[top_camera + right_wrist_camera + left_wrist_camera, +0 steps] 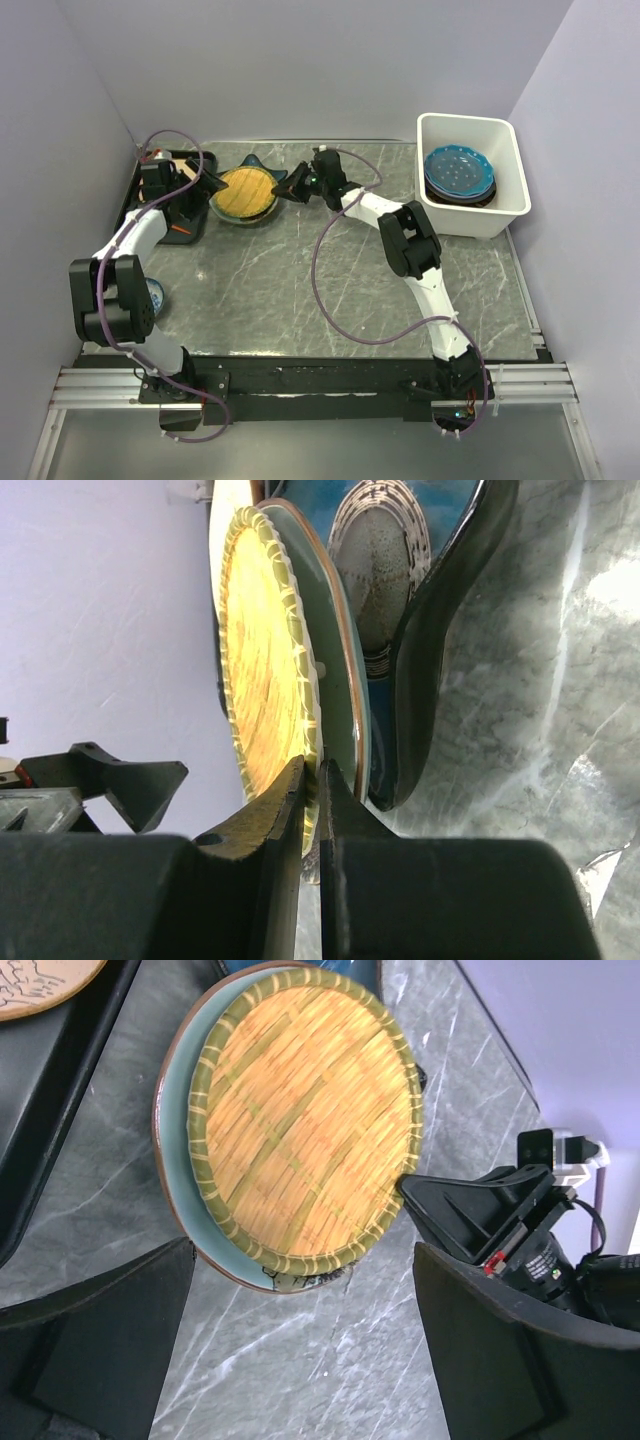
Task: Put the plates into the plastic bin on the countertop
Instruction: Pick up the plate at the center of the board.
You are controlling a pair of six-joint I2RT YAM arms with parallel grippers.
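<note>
A round yellow woven plate (246, 192) lies on a teal plate (180, 1180), which rests partly on a dark blue dish (255, 163) at the back of the countertop (300, 290). My right gripper (290, 188) is shut on the woven plate's right rim; in the right wrist view (318, 775) its jaws pinch the rim of the woven plate (265, 650) beside the teal plate (340, 680). My left gripper (207, 186) is open and empty just left of the woven plate (305, 1125). The white plastic bin (470, 215) at the back right holds stacked blue plates (458, 172).
A flat black tray (140, 190) lies at the back left behind my left gripper, with a cream plate (40, 980) on it. A small blue and white thing (155, 295) sits by the left arm's elbow. Walls stand close on three sides.
</note>
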